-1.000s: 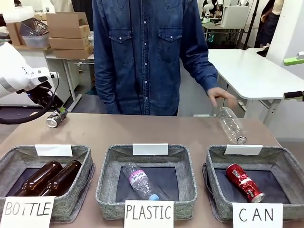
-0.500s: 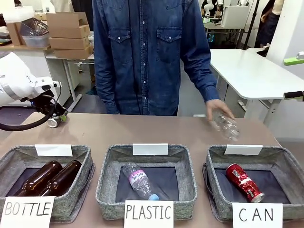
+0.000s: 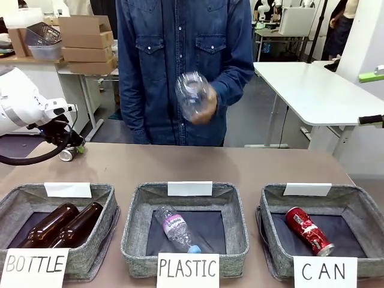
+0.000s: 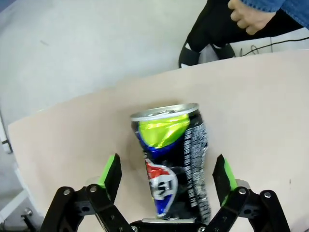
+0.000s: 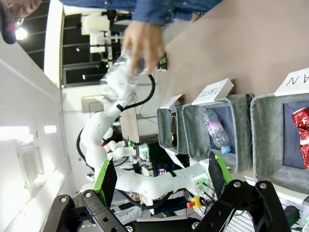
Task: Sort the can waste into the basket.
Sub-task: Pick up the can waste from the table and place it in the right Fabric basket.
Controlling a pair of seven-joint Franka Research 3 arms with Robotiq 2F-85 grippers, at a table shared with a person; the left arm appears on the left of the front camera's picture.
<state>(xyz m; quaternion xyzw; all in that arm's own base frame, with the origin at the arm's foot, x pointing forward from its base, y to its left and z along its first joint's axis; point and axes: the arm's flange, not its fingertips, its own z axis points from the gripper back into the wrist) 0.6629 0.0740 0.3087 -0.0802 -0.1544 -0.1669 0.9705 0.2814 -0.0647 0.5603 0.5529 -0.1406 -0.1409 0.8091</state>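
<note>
- Can waste, counted: two cans. The red can (image 3: 308,230) lay on its side in the CAN basket (image 3: 354,201). The dark-printed can (image 4: 174,164) lay on its side at the far left of the worktop (image 3: 240,165).
- The left gripper (image 4: 167,163) had its fingers spread to either side of the dark-printed can, with a gap at each pad, not pinching it.
- The right gripper (image 5: 161,164) had its fingers spread, with nothing between them.
- Three baskets stood in a row. The BOTTLE basket (image 3: 18,198) held two brown bottles (image 3: 63,225), and the PLASTIC basket (image 3: 135,204) held one clear bottle (image 3: 174,229).
- A second clear bottle (image 3: 193,93), blurred, was in the person's hand (image 3: 207,111).
- From the front, the left gripper hid part of the dark-printed can. In the left wrist view, its lower end was cut off behind the gripper's base.
</note>
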